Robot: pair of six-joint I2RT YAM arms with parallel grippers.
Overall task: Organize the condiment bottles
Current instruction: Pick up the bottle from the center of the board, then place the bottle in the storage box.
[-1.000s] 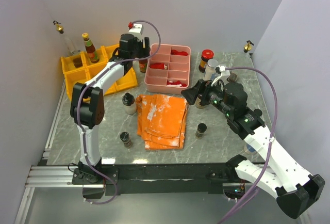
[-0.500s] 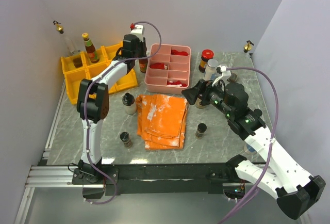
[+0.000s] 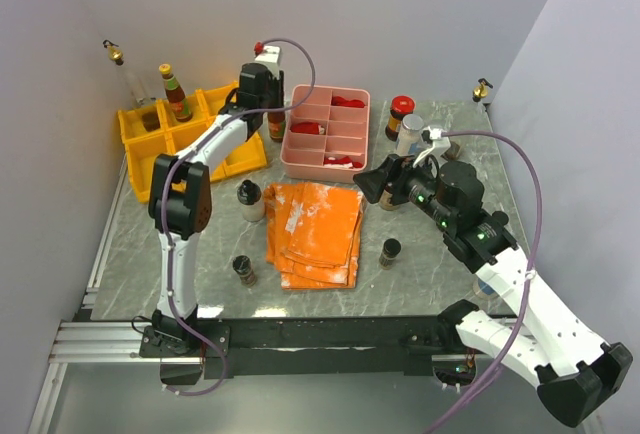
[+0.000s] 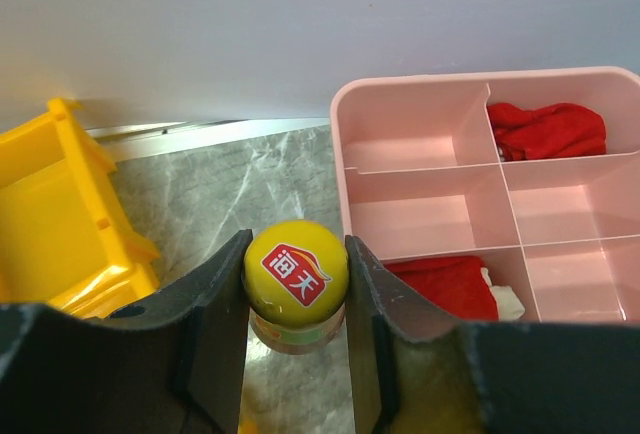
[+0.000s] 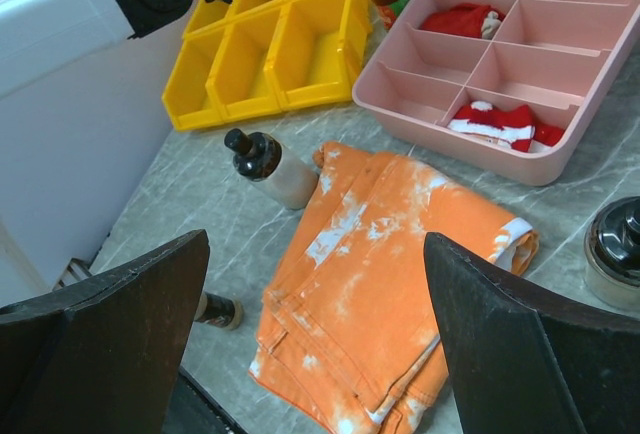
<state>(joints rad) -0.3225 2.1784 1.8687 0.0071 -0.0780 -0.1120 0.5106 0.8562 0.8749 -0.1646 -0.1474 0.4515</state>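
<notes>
Left gripper [image 4: 296, 289] pinches the yellow-capped bottle [image 4: 296, 272], one finger [image 4: 215, 304] on each side just under the cap. That bottle sits in the narrow gap just left of the pink tray [image 4: 345, 184], with the yellow bins [image 4: 60, 214] close on its other side. Whether it rests on the table I cannot tell. Two bottles [image 3: 176, 94] stand in the bins farther left of the tray.

Right gripper [image 5: 318, 244] is spread wide and holds nothing. It hangs off the tray's near right corner, over the edge of the orange cloth [image 3: 315, 229], which lies just in front of the tray. A black-capped bottle [image 3: 250, 199] is near the tray's near left corner, beside the cloth. A red-capped jar [image 3: 400, 114] and a silver-capped jar [image 3: 408, 134] stand just right of the tray. Two small dark jars [image 3: 243, 269] [image 3: 389, 251] stand well in front of it, one on each side of the cloth.
</notes>
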